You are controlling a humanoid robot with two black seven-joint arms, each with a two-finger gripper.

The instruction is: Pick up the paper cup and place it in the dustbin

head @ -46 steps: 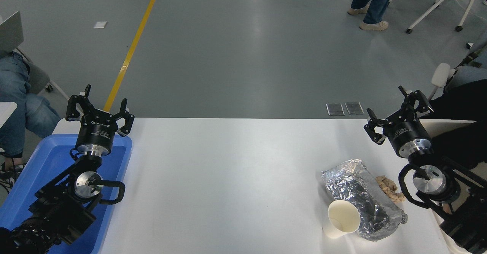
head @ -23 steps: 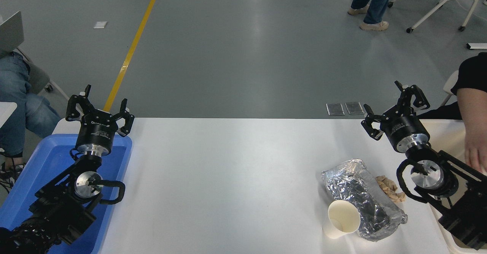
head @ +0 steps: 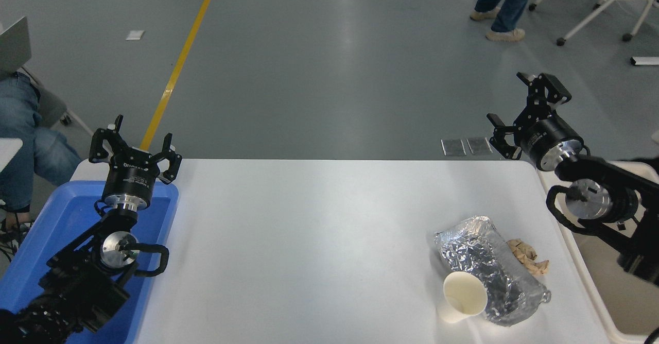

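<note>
My right gripper [head: 526, 113], jaws spread and empty, has lifted past the white bench's [head: 319, 230] far corner, away from the small cream paper cup [head: 462, 297] standing beside the crumpled foil bag [head: 489, 269], uncovering the large beige plastic dustbin [head: 582, 272] alongside, so grasping remains undone.

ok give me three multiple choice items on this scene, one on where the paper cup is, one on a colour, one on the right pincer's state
1. The paper cup is:
A. in the dustbin
B. on the table against the foil bag
C. in the tray

2. The tray under the left arm is:
A. blue
B. red
C. green

3. The right pincer is:
A. shut on the cup
B. open, holding nothing
C. inside the bag

B: it stands upright on the table, touching the foil bag, outside the dustbin.
A: the tray is blue.
B: it hangs open beyond the table's far right corner.
</note>
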